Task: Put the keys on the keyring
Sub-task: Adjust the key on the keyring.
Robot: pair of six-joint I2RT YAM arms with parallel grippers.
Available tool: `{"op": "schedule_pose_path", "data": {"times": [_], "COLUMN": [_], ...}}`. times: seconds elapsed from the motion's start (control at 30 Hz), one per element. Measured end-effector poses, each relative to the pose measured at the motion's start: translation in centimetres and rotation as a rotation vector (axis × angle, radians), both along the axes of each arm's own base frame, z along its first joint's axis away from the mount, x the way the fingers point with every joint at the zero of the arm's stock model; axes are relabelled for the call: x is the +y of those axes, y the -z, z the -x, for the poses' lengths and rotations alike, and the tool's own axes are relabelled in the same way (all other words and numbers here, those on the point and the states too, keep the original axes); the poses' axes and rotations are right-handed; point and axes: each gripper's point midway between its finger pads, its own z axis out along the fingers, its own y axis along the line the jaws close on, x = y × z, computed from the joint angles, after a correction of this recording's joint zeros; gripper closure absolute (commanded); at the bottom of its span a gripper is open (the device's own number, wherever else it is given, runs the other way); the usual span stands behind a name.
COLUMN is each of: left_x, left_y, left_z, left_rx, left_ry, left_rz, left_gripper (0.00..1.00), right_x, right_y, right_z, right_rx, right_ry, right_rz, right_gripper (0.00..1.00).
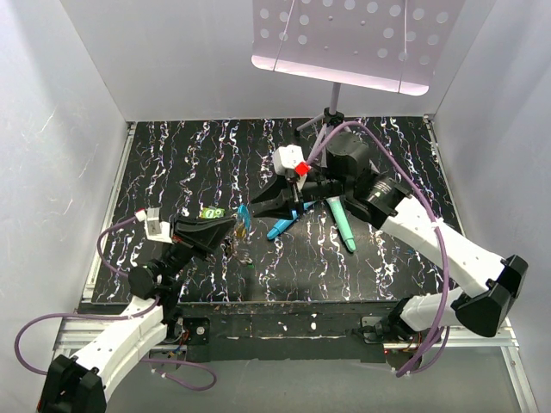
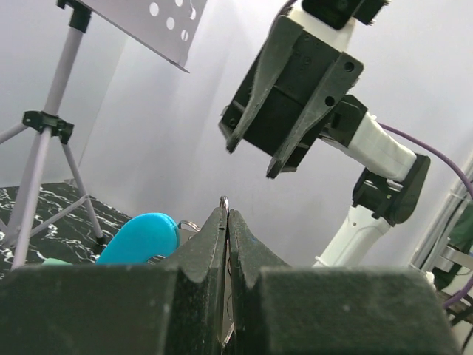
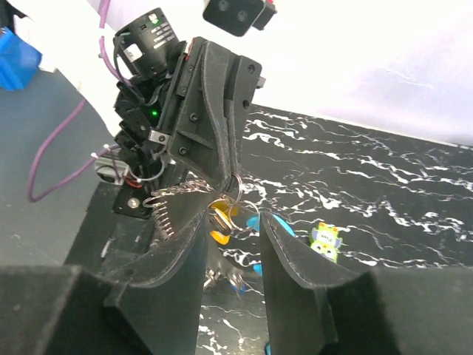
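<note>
My left gripper [image 1: 231, 229] is shut on a thin metal loop of the keyring [image 2: 224, 201], held above the table. In the right wrist view the keyring's grey coiled part [image 3: 174, 194] and bright blue section [image 3: 282, 223] hang from the left gripper's fingertips [image 3: 230, 171]. The keys dangle there: a yellow-headed one [image 3: 220, 222] and a blue-headed one [image 3: 241, 287] lower down. My right gripper [image 1: 261, 205] faces the left one and stands open. Its fingers [image 3: 284, 248] stop short of the hanging keys without touching them.
Two teal sticks [image 1: 284, 225] [image 1: 342, 224] lie on the black marbled table under the right arm. A small green owl tag [image 3: 325, 240] lies beside the keyring. A tripod [image 1: 331, 112] with a perforated panel [image 1: 353, 39] stands at the back. White walls enclose the table.
</note>
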Motion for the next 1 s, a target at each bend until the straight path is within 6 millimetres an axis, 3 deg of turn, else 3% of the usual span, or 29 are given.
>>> {"op": "schedule_pose_path", "data": {"times": [0.33, 0.8, 1.0], "left_x": [-1.4, -2.0, -2.0], "left_y": [-1.4, -0.9, -1.0], "left_z": [1.0, 1.2, 1.3], "left_rx": [-0.034, -0.022, -0.027], "left_ry": [0.107, 0.145, 0.147], "left_rz": [-0.043, -0.076, -0.077], "left_gripper": [1.0, 1.0, 1.0], "right_x": [0.7, 1.1, 1.4], "right_y": [2.2, 2.0, 2.4], "right_z": [1.2, 1.8, 1.3], "right_rx": [0.158, 0.211, 0.228], "right_ry": [-0.088, -0.122, -0.111], "right_rz": [0.036, 0.024, 0.032], "right_gripper": [0.62, 0.71, 0.69]}}
